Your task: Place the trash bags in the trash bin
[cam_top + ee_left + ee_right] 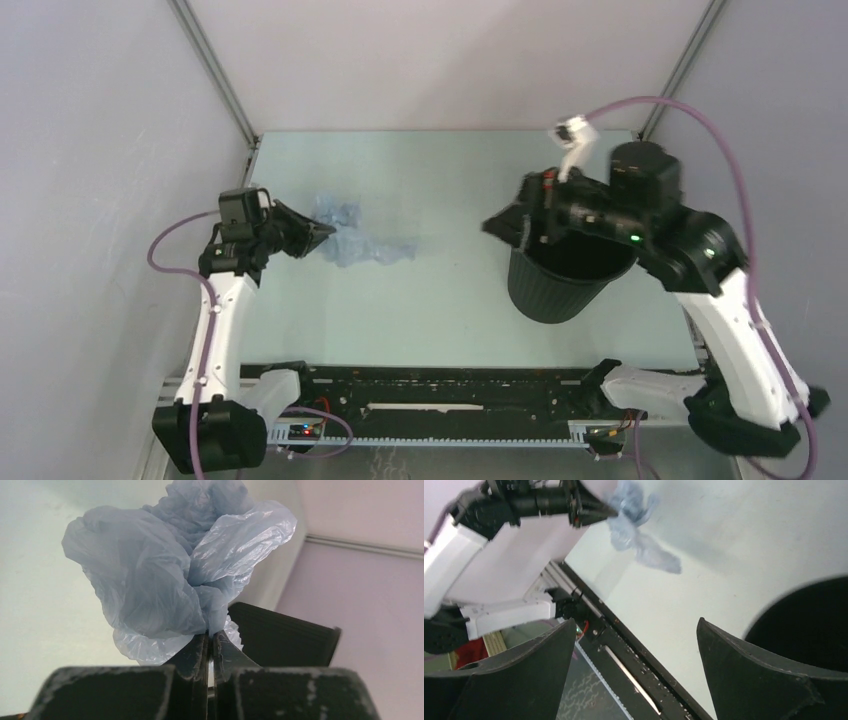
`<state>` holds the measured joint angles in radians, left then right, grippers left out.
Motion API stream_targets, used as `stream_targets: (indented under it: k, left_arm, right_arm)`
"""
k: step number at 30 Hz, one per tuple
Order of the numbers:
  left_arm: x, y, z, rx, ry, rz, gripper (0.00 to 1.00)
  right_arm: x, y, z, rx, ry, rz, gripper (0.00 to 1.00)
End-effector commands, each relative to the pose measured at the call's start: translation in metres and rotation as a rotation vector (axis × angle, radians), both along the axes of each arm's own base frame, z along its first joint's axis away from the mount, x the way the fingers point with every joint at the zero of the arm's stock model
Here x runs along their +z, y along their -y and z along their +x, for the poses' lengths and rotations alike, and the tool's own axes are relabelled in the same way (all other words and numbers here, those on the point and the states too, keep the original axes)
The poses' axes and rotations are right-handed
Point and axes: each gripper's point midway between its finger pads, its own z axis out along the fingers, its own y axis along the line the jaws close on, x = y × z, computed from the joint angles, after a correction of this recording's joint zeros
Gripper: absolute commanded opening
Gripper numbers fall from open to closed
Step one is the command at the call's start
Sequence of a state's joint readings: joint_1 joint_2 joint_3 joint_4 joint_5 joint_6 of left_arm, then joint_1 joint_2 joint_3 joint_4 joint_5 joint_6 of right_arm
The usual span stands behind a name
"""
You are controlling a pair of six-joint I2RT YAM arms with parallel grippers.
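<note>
Over the pale table [430,310], the tilted left gripper [325,235] pinches the trash bag [365,245]; the right gripper [497,228] gapes beside the trash bin [560,290].

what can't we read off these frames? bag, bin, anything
Trash bin interior: top view, dark, right arm covers much of the mouth.
Bin, right wrist view: blurred, cut off by the right edge.
Trash bag lettering: crumpled in left wrist view, too small in top view.
Bag's top: left wrist view, cut by the upper edge.
</note>
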<state>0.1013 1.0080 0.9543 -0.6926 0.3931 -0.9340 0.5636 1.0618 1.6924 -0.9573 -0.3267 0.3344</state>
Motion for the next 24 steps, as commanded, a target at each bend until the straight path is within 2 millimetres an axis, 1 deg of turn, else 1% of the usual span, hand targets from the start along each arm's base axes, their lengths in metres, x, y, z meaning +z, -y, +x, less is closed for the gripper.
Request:
stream_targets:
  k: [1, 2, 4, 6, 7, 9, 12, 15, 18, 21, 24]
  left_arm:
    - [0.073, 0.029, 0.003, -0.137, 0.209, -0.104, 0.06]
    - [0.086, 0.034, 0.004, -0.174, 0.280, -0.092, 0.07]
    - [0.114, 0.049, 0.000, -0.262, 0.410, -0.104, 0.07]
    - [0.146, 0.073, -0.010, -0.371, 0.543, -0.173, 0.08]
    - [0.163, 0.084, -0.016, -0.412, 0.609, -0.214, 0.09]
    - [0.193, 0.097, -0.028, -0.466, 0.712, -0.294, 0.11]
    - [0.235, 0.106, -0.045, -0.535, 0.855, -0.363, 0.10]
    - [0.265, 0.111, -0.062, -0.590, 0.977, -0.370, 0.09]
    - [0.285, 0.110, -0.072, -0.585, 1.064, -0.392, 0.07]
    - [0.302, 0.109, -0.077, -0.568, 1.132, -0.426, 0.08]
    - [0.322, 0.107, -0.082, -0.548, 1.203, -0.475, 0.07]
  right_arm:
    - [-0.004, -0.045, 0.005, 0.094, 0.108, -0.123, 1.00]
    - [-0.009, -0.058, 0.000, 0.129, 0.094, -0.141, 1.00]
    - [-0.020, -0.075, -0.003, 0.149, 0.039, -0.157, 1.00]
    - [-0.028, -0.091, -0.011, 0.186, 0.010, -0.159, 1.00]
    - [-0.030, -0.097, -0.015, 0.206, 0.007, -0.158, 1.00]
    - [-0.028, -0.101, -0.021, 0.227, 0.015, -0.140, 1.00]
    - [-0.021, -0.092, -0.017, 0.190, 0.066, -0.122, 1.00]
    - [-0.004, -0.075, -0.007, 0.107, 0.086, -0.048, 1.00]
    - [0.020, -0.064, -0.005, 0.074, 0.050, 0.145, 1.00]
    - [0.045, -0.060, -0.008, 0.036, -0.010, 0.370, 1.00]
    - [0.052, -0.056, 0.002, -0.079, -0.149, 0.543, 1.00]
